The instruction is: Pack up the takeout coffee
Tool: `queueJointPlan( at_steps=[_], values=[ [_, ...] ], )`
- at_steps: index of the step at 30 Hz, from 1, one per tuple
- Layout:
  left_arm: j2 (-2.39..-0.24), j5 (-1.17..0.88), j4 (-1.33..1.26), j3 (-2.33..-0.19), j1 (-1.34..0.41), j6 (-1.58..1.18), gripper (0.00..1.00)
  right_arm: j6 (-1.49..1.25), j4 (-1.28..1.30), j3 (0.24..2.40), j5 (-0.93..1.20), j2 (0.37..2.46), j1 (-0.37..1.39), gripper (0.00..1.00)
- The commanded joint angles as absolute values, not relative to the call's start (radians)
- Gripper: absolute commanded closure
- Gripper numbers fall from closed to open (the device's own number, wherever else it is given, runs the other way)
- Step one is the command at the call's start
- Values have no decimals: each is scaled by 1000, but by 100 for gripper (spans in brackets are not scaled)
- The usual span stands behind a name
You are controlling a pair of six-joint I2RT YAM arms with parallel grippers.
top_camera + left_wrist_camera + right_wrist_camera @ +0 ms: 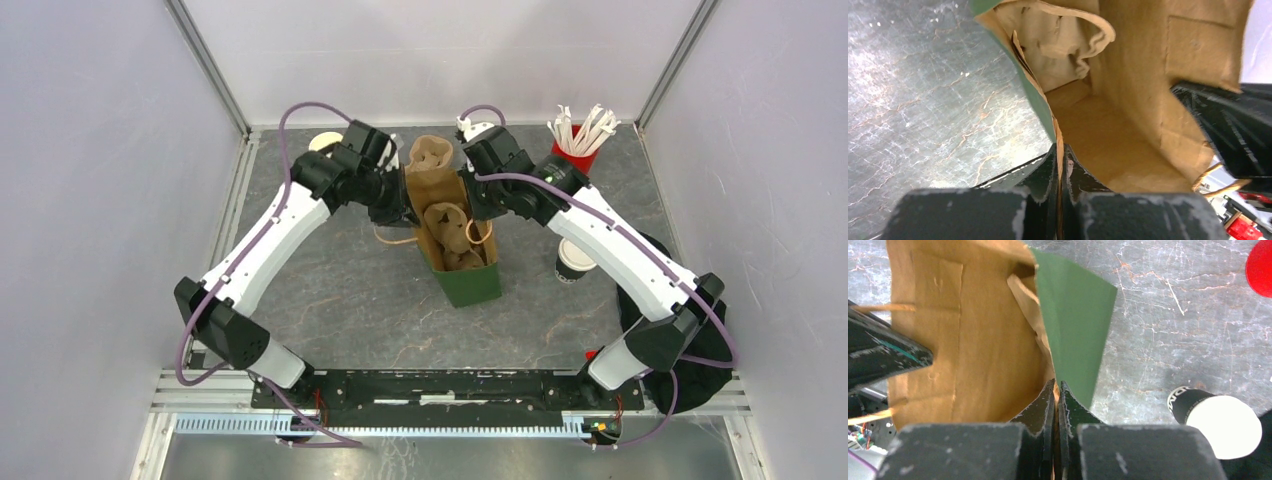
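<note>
The takeout coffee (574,262), a dark cup with a white lid, stands on the table right of the bag; it also shows low right in the right wrist view (1220,424). The green paper bag (470,285) with a brown inside stands open mid-table, a moulded pulp cup carrier (447,225) inside it. My left gripper (400,207) is shut on the bag's left rim (1060,155), one finger outside and one inside. My right gripper (478,207) is shut on the right rim (1057,388) the same way. The bag's brown inner wall (1128,130) fills much of the right half of the left wrist view.
A red cup of white paper-wrapped straws (577,148) stands at the back right. A cream-rimmed cup stack (324,142) is at the back left, behind the left arm. White lids (476,128) peek out behind the right arm. A black bundle (690,335) lies at the right edge.
</note>
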State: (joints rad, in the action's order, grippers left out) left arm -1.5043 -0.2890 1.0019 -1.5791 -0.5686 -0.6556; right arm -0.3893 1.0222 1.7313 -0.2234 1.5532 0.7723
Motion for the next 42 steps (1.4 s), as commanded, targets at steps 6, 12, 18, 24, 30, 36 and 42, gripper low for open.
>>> queueJointPlan(
  at_steps=[6,12,18,24,30,36,42],
  values=[
    [-1463,-352,1111,-1738,-568,-703,98,-488,1026,1640,-157,1396,773,99],
    [-1592,-407,1119,-1708,-580,-643,98,-460,1015,1622,-136,1458,741,98],
    [-1490,-329,958,-1722,-657,-711,98,-466,967,1624,-242,1376,761,96],
    [-1483,-386,942,-1698,-658,-710,98,-480,983,1567,-240,1342,775,93],
    [-1513,-389,1001,-1668,-596,-632,98,-520,878,1416,-171,1297,765,85],
    [-1542,-374,1001,-1741,-593,-541,96,-530,850,1381,-145,1265,767,74],
    [-1597,-347,1027,-1838,-592,-469,98,-525,879,1428,-95,1261,771,67]
  ],
)
